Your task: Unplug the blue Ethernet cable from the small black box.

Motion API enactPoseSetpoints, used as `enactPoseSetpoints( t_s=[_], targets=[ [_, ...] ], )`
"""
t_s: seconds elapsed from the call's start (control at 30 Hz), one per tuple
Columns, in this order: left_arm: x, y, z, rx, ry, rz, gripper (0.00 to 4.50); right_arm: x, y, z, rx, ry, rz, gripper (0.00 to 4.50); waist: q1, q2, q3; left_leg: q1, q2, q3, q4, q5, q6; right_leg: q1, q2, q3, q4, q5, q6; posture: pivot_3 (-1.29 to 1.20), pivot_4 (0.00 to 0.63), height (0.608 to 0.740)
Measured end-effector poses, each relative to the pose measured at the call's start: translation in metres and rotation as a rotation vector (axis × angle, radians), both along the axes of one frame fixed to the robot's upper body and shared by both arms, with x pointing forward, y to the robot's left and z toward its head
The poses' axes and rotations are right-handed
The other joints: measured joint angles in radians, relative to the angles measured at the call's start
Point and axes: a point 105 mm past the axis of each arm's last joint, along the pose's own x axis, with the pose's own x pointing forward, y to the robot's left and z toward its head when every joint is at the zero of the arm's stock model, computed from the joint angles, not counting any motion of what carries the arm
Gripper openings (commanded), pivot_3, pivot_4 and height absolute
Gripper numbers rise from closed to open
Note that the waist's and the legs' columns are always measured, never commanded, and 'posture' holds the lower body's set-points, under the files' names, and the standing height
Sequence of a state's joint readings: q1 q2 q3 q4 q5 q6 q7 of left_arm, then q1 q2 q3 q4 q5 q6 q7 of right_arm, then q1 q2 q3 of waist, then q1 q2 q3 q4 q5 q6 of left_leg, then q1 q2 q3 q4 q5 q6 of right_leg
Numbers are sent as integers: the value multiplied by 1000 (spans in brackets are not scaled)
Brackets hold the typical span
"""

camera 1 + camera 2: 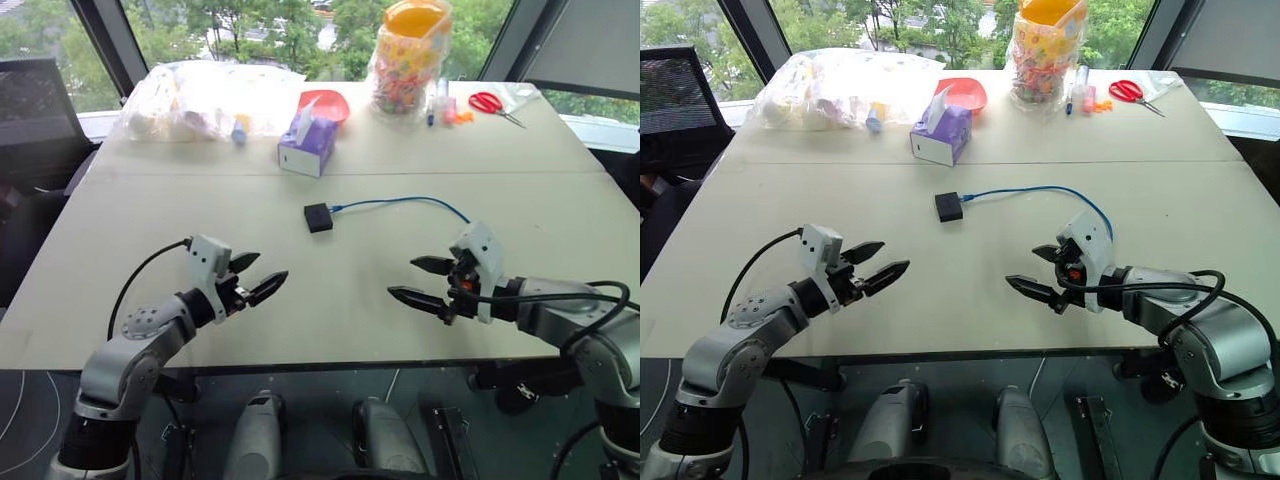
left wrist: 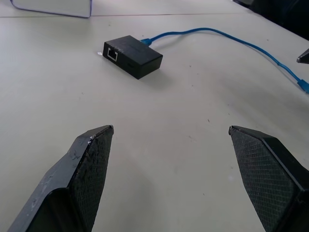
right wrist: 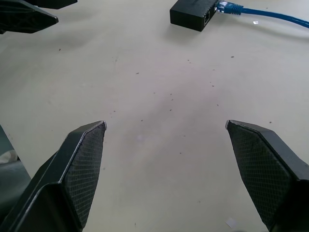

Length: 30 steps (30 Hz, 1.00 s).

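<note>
While the small black box (image 1: 318, 217) is lying flat near the middle of the table (image 1: 200, 300), the blue Ethernet cable (image 1: 400, 202) is sitting plugged into its right side and curving off to the right. Nearer the front edge, the left gripper (image 1: 253, 275) and right gripper (image 1: 420, 281) are hovering with fingers spread wide, grasping nothing, well apart from the box.

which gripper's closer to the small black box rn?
Roughly equal, left marginally nearer. Left gripper hovers open, near-left of the small black box; right gripper hovers open, near-right, beside the blue Ethernet cable.
</note>
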<state>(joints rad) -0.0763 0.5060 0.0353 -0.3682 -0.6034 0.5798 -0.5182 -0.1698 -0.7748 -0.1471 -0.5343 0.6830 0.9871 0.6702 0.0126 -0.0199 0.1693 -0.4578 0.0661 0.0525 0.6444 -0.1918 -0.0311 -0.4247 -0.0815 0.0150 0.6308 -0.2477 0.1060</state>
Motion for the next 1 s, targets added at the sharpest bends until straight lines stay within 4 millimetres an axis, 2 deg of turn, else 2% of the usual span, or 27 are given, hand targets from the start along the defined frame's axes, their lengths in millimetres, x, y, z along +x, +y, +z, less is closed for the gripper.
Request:
enactPoseSetpoints(
  t_s=[0.2, 0.33, 0.57, 1.0],
  targets=[
    [7, -4, 7, -16, -36, 6, 3977, 0, 0, 2, -2, -3, 6, 4154, -1, 0, 0, 0, 0, 0, 0, 0, 0, 0, 0, 0, 0, 0, 0, 0, 150, 735],
    [12, -8, 14, -23, -65, 0, 3977, 7, 1, 10, -2, -44, 4, 4154, -1, 0, 0, 0, 0, 0, 0, 0, 0, 0, 0, 0, 0, 0, 0, 0, 150, 735],
    [12, -10, 8, -9, -45, -28, 3977, 10, 2, 10, -2, -52, 12, 4154, -1, 0, 0, -1, 0, 0, 0, 0, 0, -1, 0, 0, 0, 0, 0, 0, 150, 735],
    [12, -9, -1, -2, -17, -33, 3977, 30, -1, 15, -56, -28, 48, 4154, -3, 0, 0, -2, 0, 0, 0, 0, 1, -2, 0, 0, 0, 0, 0, 0, 150, 735]
  ],
)
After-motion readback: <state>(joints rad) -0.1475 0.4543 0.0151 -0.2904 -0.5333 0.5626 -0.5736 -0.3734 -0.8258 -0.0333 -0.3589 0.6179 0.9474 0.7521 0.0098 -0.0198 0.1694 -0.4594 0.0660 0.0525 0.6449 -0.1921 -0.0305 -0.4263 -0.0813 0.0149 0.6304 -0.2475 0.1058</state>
